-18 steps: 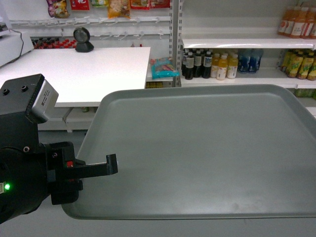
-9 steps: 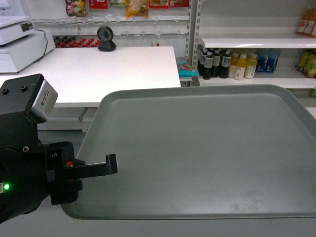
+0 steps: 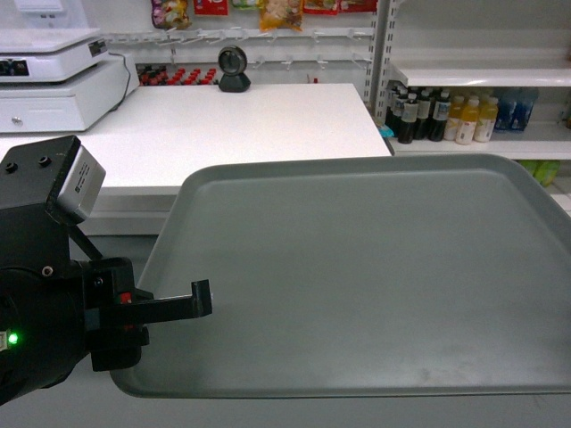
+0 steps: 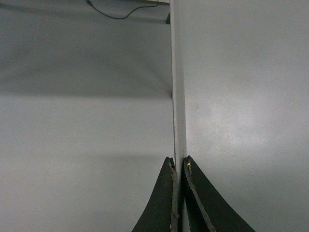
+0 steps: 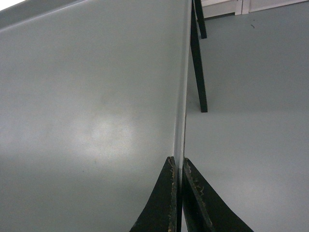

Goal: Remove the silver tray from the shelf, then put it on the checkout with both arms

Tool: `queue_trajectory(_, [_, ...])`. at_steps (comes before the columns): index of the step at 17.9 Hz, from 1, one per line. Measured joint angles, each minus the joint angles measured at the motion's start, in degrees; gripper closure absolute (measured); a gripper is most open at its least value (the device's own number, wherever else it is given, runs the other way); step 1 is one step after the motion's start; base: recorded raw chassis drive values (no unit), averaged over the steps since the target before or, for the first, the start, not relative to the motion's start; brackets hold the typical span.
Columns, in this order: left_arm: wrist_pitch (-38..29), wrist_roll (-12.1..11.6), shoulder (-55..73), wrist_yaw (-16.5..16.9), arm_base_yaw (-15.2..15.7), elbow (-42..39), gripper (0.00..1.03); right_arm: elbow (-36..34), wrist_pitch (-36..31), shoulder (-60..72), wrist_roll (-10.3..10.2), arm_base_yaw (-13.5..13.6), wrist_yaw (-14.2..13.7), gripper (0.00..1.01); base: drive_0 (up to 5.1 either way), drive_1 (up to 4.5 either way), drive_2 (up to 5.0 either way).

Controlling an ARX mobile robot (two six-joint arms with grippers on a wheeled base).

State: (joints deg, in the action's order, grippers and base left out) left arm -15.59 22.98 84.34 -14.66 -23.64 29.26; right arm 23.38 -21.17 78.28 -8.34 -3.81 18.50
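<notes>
My left gripper [image 4: 177, 166] pinches the silver tray [image 3: 375, 276] by its rim. My right gripper [image 5: 177, 166] clamps the opposite rim; the checkout [image 3: 223, 129] lies beyond

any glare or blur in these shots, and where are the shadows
Head view: sharp, soft sheen low on the silver tray. Left wrist view: broad shadow bands on the floor beside the tray rim, left gripper crisp. Right wrist view: pale glare patch on the tray, right gripper clear.

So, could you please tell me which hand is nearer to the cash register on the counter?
Left. The left hand grips the tray's left rim below the cash register; the right hand holds the opposite rim, outside the head view.
</notes>
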Motion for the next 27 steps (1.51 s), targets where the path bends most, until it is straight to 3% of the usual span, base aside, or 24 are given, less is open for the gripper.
queue_trajectory(6, [0.15,0.0,0.0,-0.04,0.0,-0.02,1.0,0.0,0.11,0.0,0.0,0.0,0.0,0.99,-5.0,2.45,2.5])
queue_trajectory(10, [0.07,0.0,-0.04,-0.07,0.13,-0.04,1.0,0.0,0.0,-0.09,0.0,0.07,0.02,0.99,-2.9,4.93,-2.1])
queue_trajectory(27, [-0.04,0.0,0.0,-0.02,0.13,-0.02,1.0,0.0,0.0,0.0,0.0,0.07,0.0,0.99,-0.1,4.26,-4.4])
